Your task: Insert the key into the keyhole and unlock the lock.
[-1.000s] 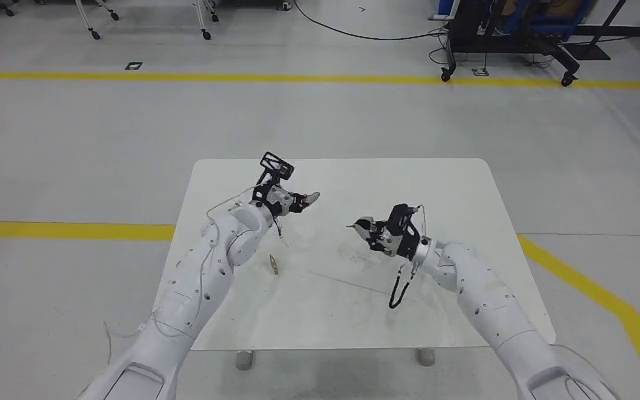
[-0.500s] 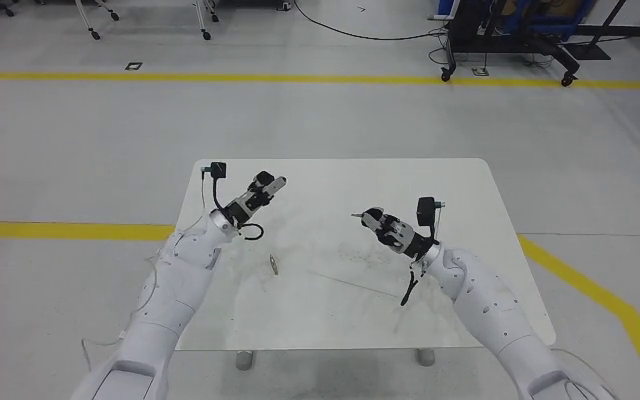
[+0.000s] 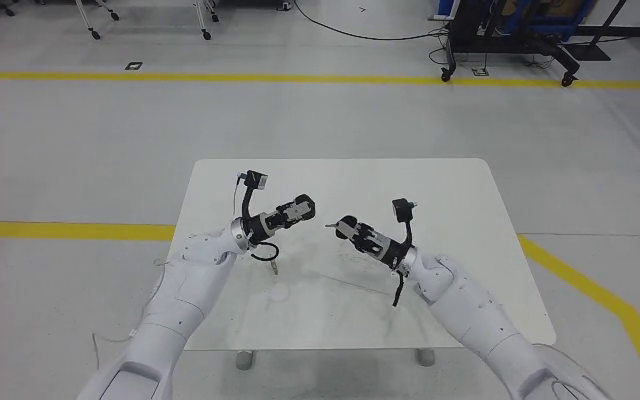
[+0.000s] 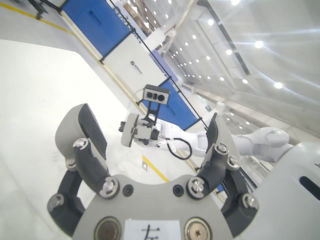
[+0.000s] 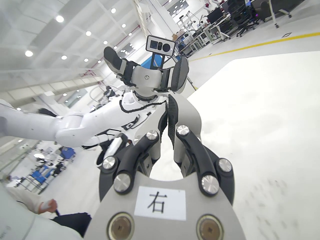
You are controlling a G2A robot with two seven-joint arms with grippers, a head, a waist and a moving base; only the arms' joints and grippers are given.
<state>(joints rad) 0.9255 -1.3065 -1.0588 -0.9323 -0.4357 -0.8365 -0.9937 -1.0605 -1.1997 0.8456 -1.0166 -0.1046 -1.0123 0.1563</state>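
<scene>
Over the table [image 3: 450, 190] at mid-frame, the spread left gripper [image 3: 303, 209] nearly meets the pressed-together right gripper [image 3: 340, 224]; advancing risks collision.

One white table [image 3: 450, 190] is standing in the top view. Two white robot arms are hanging over it: the left arm [image 3: 200, 270] and the right arm [image 3: 470, 300]. Each is carrying one gripper, making two. The left gripper [image 3: 304, 207] is at ten o'clock from the table's middle, and the right gripper [image 3: 337, 224] is at eleven. One small object [image 3: 274, 267], too small to name, is lying at nine o'clock.
</scene>
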